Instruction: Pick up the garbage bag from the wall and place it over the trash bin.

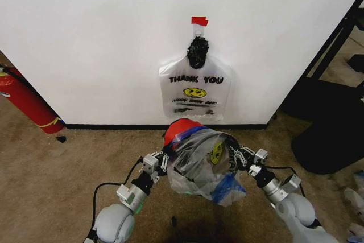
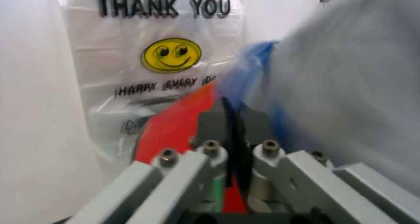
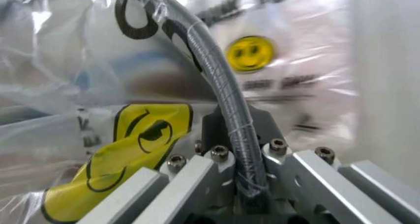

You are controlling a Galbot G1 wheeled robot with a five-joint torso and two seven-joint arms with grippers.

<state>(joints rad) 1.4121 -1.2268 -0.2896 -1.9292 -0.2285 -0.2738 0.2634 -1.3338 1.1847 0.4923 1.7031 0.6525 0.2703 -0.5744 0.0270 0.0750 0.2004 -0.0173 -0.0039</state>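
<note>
A see-through garbage bag (image 1: 202,166) with a yellow smiley and blue patches is draped over the trash bin; a red part of the bin (image 1: 181,128) sticks out on the far side. My left gripper (image 1: 165,160) (image 2: 231,121) is shut on the bin's thin black rim. On the opposite side, my right gripper (image 1: 236,156) (image 3: 236,130) is shut on the dark rim (image 3: 217,76), which has bag film wrapped around it. Another "THANK YOU" bag (image 1: 195,92) (image 2: 164,62) (image 3: 276,62) hangs on the white wall (image 1: 102,38) below a red tape piece (image 1: 199,21).
A red fire extinguisher (image 1: 25,103) leans at the left by the black baseboard (image 1: 114,125). Dark furniture (image 1: 335,118) stands at the right. Brown carpet (image 1: 68,174) lies open on the left, with a black cable (image 1: 111,186) running along my left arm.
</note>
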